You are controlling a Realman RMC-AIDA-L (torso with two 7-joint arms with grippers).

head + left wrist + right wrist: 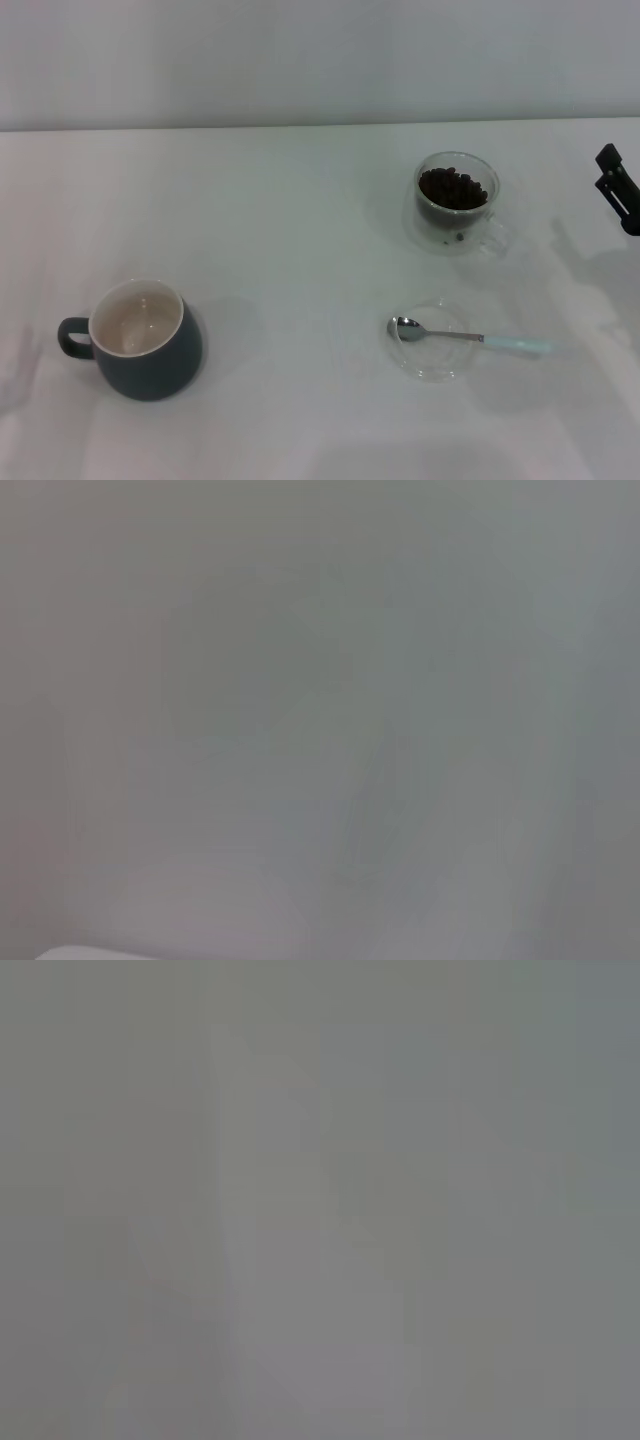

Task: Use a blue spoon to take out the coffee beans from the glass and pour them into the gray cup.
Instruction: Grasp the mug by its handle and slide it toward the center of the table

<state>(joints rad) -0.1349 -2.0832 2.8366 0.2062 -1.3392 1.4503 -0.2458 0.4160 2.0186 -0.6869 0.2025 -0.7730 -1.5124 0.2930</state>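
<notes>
Right gripper (pixel 618 190) at the surface's (pixel 300 220) edge, grip state unclear; left gripper unseen. Pale-blue-handled metal spoon (pixel 470 338) lies near it, bowl propped on a small clear glass saucer (pixel 428 362) for easy pickup. Clear double-walled glass (pixel 458 203) of dark coffee beans (pixel 453 187) nearer still; dark blue-gray ceramic cup (pixel 140 340) farthest off.

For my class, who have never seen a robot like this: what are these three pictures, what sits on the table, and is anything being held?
The machine is a two-armed robot with a gripper on each arm. The large picture comes from a camera on its head, looking down at a white table. The two grey pictures come from cameras on its wrists and show nothing recognisable. On the table stand a gray cup, apparently empty, and a glass of coffee beans. A blue spoon rests with its bowl on a small clear saucer. Only the right gripper shows, at the picture's edge, beside the glass. Nothing is held.
</notes>
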